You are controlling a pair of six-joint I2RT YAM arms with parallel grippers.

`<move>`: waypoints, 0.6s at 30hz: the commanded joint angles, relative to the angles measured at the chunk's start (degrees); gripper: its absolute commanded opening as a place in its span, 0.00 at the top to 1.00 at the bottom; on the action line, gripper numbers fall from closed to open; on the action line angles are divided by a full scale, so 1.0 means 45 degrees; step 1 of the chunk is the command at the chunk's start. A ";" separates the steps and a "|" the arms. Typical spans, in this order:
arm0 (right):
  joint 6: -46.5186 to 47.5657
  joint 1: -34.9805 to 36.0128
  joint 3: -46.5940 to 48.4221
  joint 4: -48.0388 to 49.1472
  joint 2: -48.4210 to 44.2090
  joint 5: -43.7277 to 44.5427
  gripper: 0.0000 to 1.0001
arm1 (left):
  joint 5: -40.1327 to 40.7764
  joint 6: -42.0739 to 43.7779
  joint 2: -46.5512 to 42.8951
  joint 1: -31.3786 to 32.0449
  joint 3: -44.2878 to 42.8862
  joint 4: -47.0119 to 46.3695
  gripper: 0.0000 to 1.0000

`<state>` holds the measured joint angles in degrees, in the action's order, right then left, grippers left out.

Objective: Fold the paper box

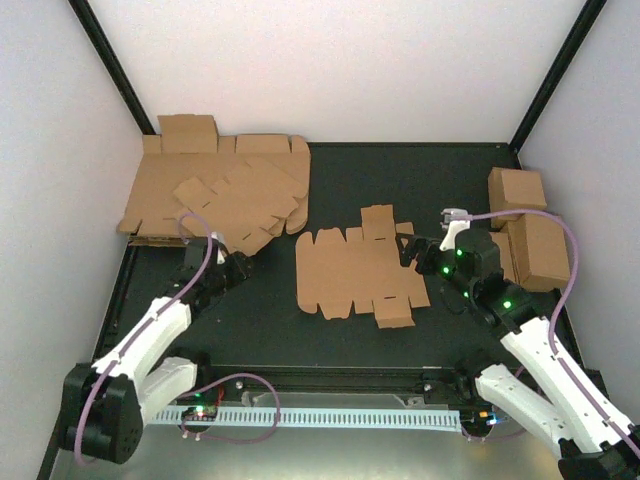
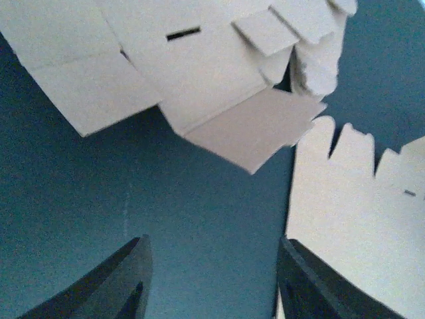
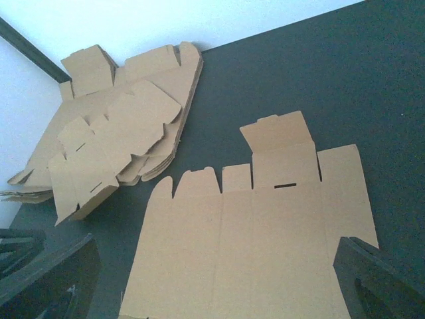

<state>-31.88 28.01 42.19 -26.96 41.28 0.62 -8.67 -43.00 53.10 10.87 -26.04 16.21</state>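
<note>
The paper box point(image 1: 360, 270) lies flat and unfolded on the dark mat in the middle, a brown die-cut sheet with flaps and tabs. My left gripper point(image 1: 238, 264) is open over bare mat, to the left of the sheet and just below the heap's front corner. In the left wrist view its gripper point(image 2: 214, 242) has nothing between the fingers, and the paper box point(image 2: 358, 219) edge lies beside the right finger. My right gripper point(image 1: 413, 250) is open at the sheet's right edge. In the right wrist view the paper box point(image 3: 265, 232) spreads out between the wide fingers point(image 3: 382, 279).
A thick heap of like brown blanks point(image 1: 220, 195) sits at the back left, with loose sheets skewed on top. Folded brown boxes point(image 1: 530, 235) stand at the right edge behind my right arm. White walls enclose the mat on three sides.
</note>
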 commanded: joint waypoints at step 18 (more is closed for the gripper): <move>0.0180 0.0006 0.0538 0.0314 0.0320 -0.0329 0.00 | 0.3231 0.0375 0.4734 -0.1075 -0.1383 -0.1507 0.99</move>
<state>-31.79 28.01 42.41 -26.13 42.33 -0.21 -3.22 -44.45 71.11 7.14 -27.38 10.83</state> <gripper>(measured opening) 0.999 0.020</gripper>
